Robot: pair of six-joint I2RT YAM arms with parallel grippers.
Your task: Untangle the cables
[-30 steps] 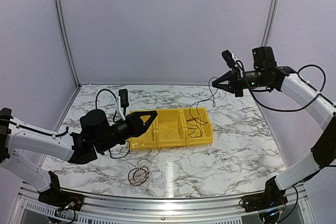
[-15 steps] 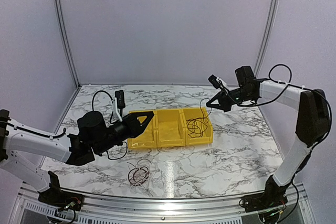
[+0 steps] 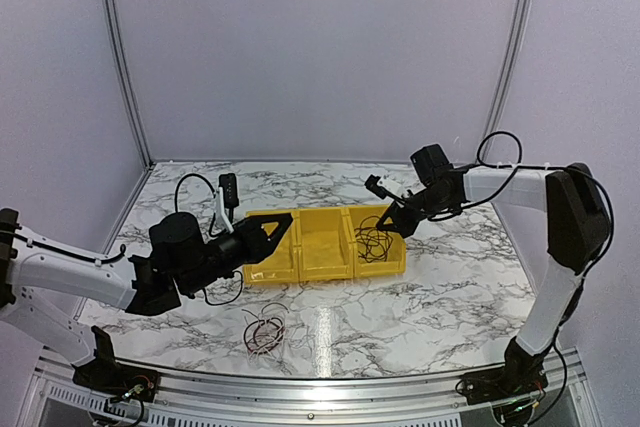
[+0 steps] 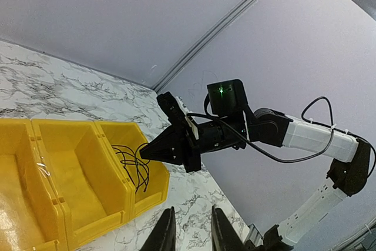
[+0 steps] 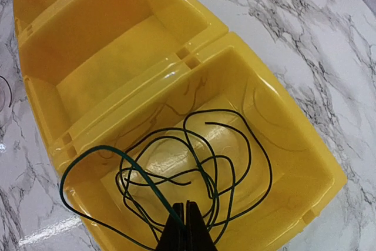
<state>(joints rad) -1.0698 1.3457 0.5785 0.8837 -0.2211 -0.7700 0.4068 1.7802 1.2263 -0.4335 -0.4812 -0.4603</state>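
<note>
A yellow three-compartment bin (image 3: 322, 269) sits mid-table. Thin black cables (image 3: 370, 243) lie looped in its right compartment. My right gripper (image 3: 386, 229) hangs over that compartment, shut on one black cable; the right wrist view shows the closed fingertips (image 5: 185, 208) pinching a strand above the loops (image 5: 235, 157). My left gripper (image 3: 276, 230) is open and empty, hovering at the bin's left end. In the left wrist view its fingers (image 4: 166, 234) show below the right gripper (image 4: 145, 153) and the black cables (image 4: 130, 163). A small red, white and black tangle (image 3: 265, 331) lies on the table in front of the bin.
The bin's middle and left compartments (image 5: 111, 39) hold no cables. The marble table (image 3: 450, 277) extends right of the bin. Purple walls enclose the back and sides. A metal rail (image 3: 320, 387) runs along the near edge.
My right gripper has come down and leftward from high above the table to the bin's right compartment, bringing the black cable with it. The left arm has barely moved.
</note>
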